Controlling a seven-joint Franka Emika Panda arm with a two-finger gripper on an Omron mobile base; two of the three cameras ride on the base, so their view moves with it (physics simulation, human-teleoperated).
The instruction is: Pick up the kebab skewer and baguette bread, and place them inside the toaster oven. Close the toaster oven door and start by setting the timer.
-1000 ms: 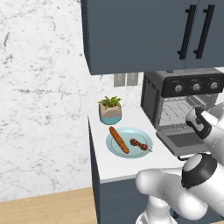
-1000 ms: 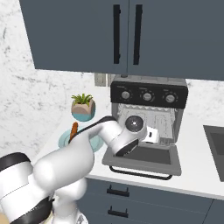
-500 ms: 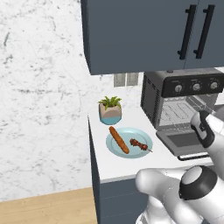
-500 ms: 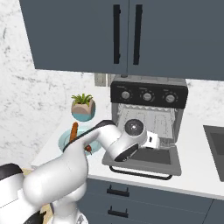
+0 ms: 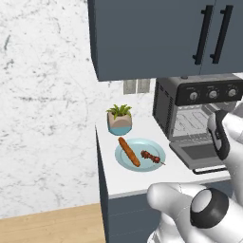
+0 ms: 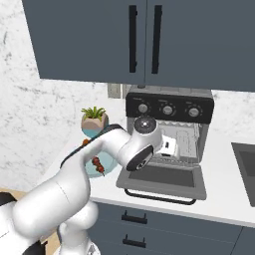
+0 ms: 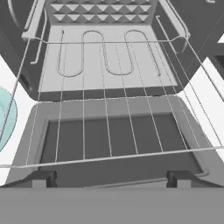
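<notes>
End effector now slightly higher by toaster oven, apparently empty.

I see an orange-brown baguette bread and dark red-brown kebab skewer on a pale blue plate. The toaster oven is dark grey with a black knob strip. Dark blue cabinets carry black handles; the wall is white-grey marble.

no readable text, labels, or numbers anywhere
</notes>
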